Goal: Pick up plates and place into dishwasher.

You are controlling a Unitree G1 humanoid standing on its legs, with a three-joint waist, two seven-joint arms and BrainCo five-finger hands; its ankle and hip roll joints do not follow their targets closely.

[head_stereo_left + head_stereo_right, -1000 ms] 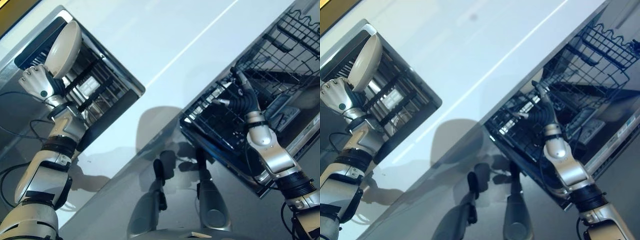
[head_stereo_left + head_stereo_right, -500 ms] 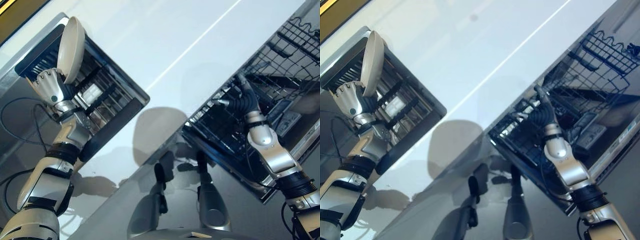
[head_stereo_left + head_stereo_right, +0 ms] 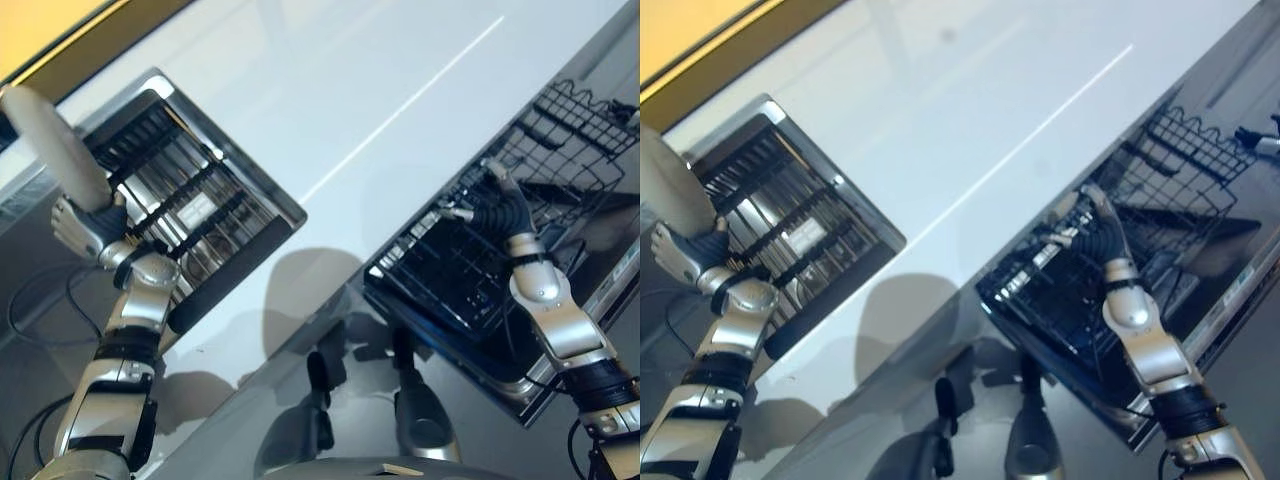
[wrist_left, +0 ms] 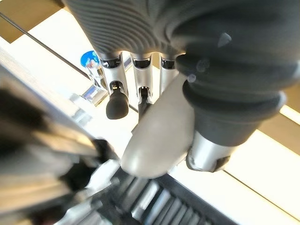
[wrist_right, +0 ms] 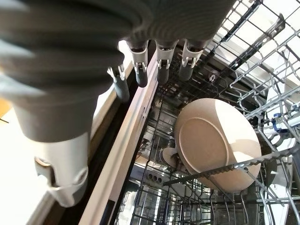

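My left hand is shut on the lower rim of a beige plate and holds it up on edge beside the left end of the drying rack. The left wrist view shows the plate pinched between thumb and fingers. My right hand is open at the near edge of the dishwasher's lower rack, holding nothing. In the right wrist view a second beige plate stands on edge among the rack's tines, just past the fingers.
The drying rack sits sunk into a white counter that runs between the two arms. A second wire basket of the dishwasher lies beyond the right hand. A yellow-brown strip borders the counter's far left edge.
The left hand has swung the plate left, off the drying rack, and tipped it the other way. The right hand stays at the dishwasher rack. The camera has shifted.
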